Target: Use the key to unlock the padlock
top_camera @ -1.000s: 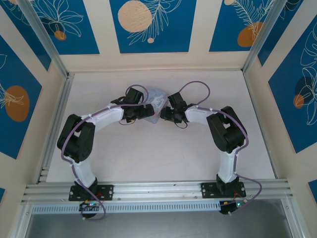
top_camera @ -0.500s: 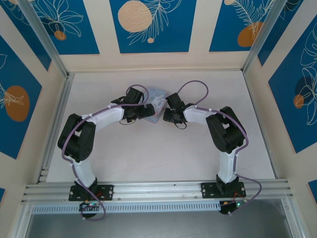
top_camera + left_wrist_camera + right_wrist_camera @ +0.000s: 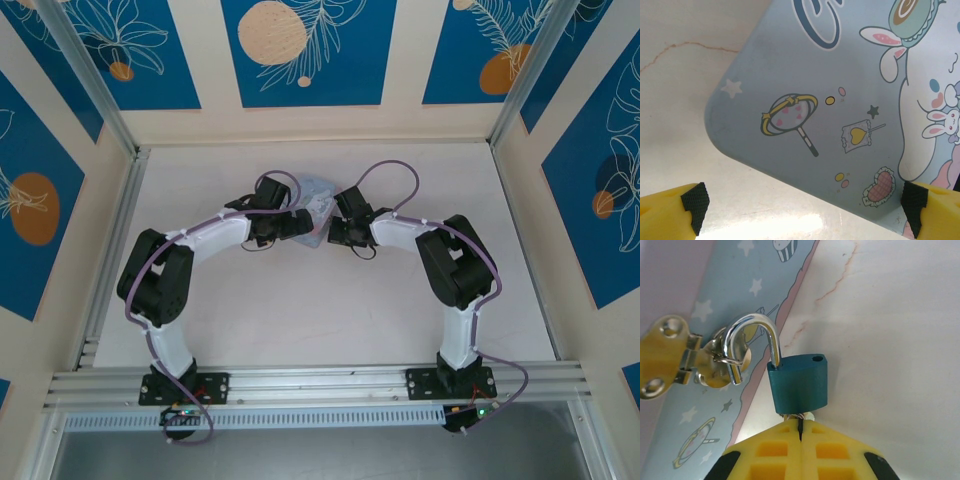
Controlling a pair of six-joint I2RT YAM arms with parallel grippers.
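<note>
Right tool (image 3: pixel 800 434) pinched shut on key (image 3: pixel 799 416) at base of open padlock (image 3: pixel 799 382); left tool (image 3: pixel 805 209) spread wide over box (image 3: pixel 830 100) corner.

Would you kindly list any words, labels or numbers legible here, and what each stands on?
None can be read in full.
The box bears blue cursive lettering, cut off at the picture's top edge: unreadable.
The padlock shows no marking.
</note>
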